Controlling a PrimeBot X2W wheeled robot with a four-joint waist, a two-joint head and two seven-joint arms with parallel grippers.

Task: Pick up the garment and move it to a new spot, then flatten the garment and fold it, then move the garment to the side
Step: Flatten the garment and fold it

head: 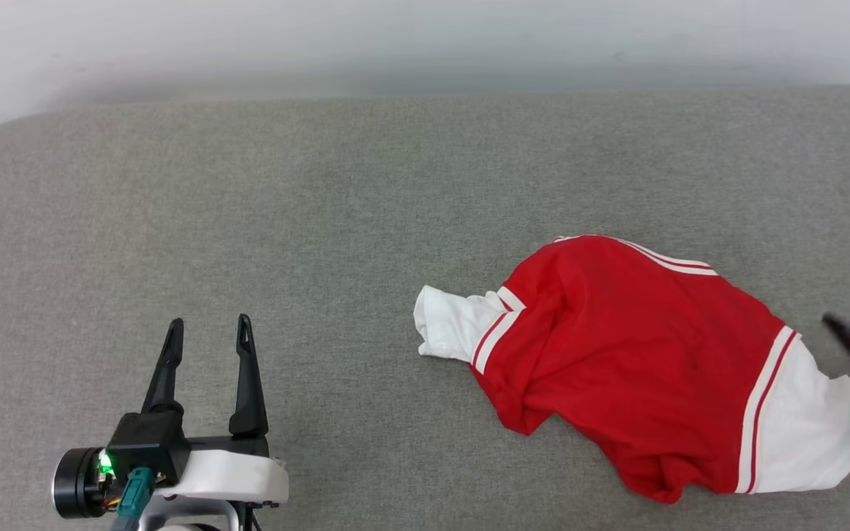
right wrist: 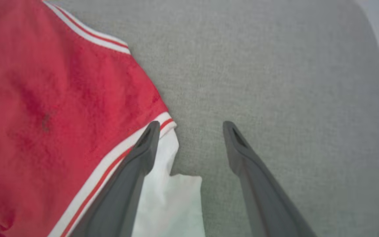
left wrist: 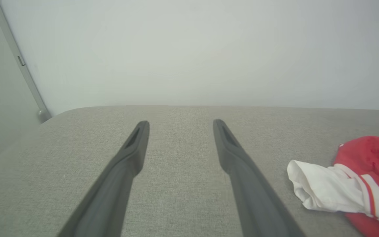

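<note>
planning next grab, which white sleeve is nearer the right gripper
The right-hand sleeve, beside the right gripper; the other sleeve sticks out at the garment's left end.

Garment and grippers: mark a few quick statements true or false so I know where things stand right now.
1. The garment lies on the grey cushion. True.
2. The right gripper is shut on a white sleeve. False: its jaws stand open and hold nothing.
3. The left gripper is open and apart from the garment. True.
4. The garment is folded into a neat rectangle. False: it lies bunched and uneven, not yet flattened.
</note>
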